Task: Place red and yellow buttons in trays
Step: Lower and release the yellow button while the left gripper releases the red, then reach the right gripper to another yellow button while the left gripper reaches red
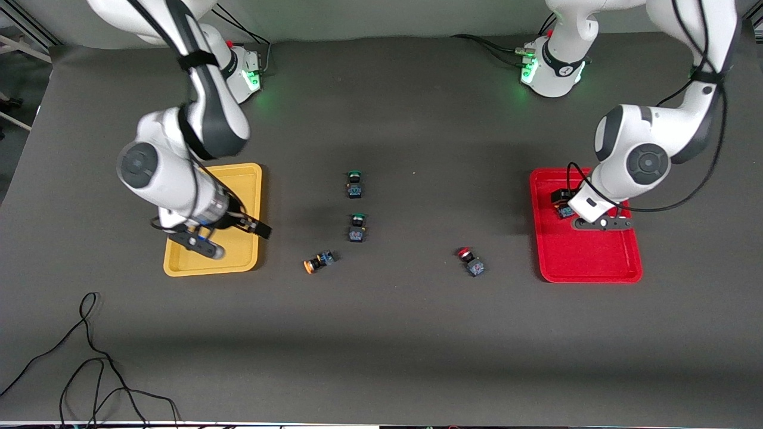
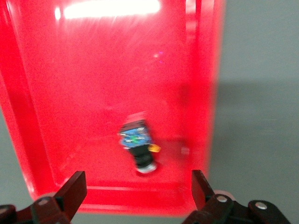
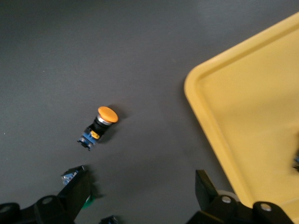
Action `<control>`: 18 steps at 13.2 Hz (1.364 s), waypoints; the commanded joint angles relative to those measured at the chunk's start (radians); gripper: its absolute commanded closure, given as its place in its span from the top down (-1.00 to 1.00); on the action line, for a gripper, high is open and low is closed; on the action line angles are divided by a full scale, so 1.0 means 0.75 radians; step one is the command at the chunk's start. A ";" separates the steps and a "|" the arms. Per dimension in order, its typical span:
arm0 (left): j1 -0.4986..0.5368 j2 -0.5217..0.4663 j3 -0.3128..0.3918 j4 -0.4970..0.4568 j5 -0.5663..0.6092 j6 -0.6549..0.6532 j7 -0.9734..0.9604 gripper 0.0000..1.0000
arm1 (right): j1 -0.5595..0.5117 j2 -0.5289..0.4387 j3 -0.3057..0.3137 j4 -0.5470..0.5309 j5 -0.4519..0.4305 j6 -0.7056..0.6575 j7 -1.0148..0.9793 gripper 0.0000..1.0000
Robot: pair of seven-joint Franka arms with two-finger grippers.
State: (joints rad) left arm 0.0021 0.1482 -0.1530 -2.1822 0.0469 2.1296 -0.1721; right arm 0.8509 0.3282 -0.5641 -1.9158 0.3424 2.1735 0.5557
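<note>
We risk nudging the orange-capped button (image 1: 318,261) on the table near the yellow tray (image 1: 250,179), or grabbing a green-capped button (image 1: 356,227) just beside it. The right gripper (image 1: 229,235) hovers over that tray's edge, jaws spread, empty. The left gripper (image 2: 138,196) hangs over the red tray (image 1: 587,259), jaws spread wide above a button (image 2: 137,142) lying inside. A red-capped button (image 1: 471,260) waits on the table.

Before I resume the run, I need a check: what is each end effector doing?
Left end effector: open, empty, over the red tray with a button lying in it.
Right end effector: open, empty, over the yellow tray corner.
</note>
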 commanded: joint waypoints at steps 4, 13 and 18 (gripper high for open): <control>-0.217 0.366 -0.007 0.635 -0.097 -0.238 -0.473 1.00 | 0.056 0.184 -0.011 0.184 0.040 -0.020 0.106 1.00; -0.357 0.706 -0.029 0.731 -0.061 0.161 -0.732 0.99 | 0.058 0.352 0.022 0.186 0.161 0.149 0.163 1.00; -0.383 0.796 -0.029 0.707 -0.061 0.298 -0.748 0.95 | 0.103 0.434 0.032 0.192 0.321 0.256 0.165 1.00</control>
State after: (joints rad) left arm -0.2703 0.7195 -0.1824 -1.6542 -0.0126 2.3204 -0.7044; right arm 0.9215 0.6269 -0.5309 -1.8017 0.5516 2.3488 0.6650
